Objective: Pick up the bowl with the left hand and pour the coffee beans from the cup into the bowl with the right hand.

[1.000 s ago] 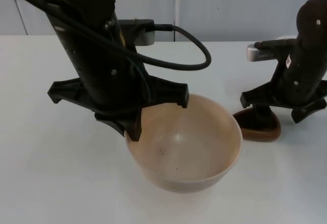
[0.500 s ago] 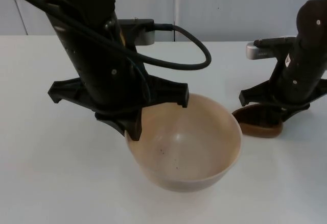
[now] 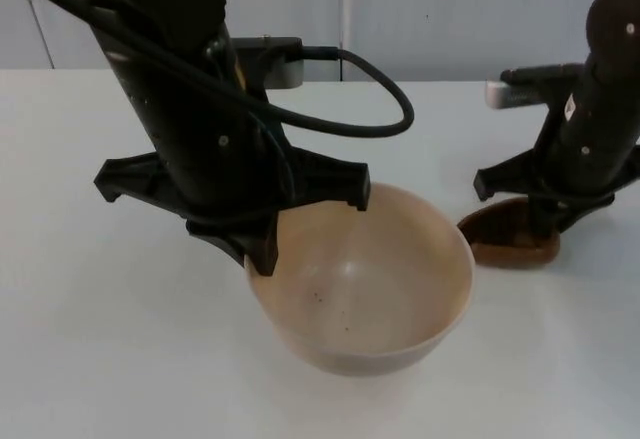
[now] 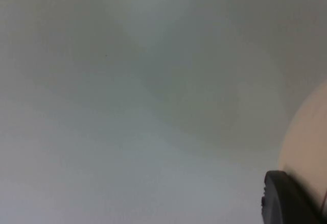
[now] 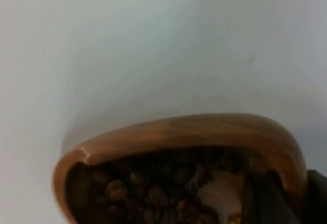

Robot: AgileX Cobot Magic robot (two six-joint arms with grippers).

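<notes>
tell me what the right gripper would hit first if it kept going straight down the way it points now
Most likely the brown wooden cup of coffee beans: the right gripper points down at it, a fingertip already at its rim. Below it is the white table. Depth is unclear.

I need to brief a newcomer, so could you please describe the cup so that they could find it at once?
Start at the white table and find the big pale bowl near its middle, held at the rim by the left gripper. The cup sits beside it, under the right gripper. Unlike the bowl, it is small, dark brown and holds coffee beans.
</notes>
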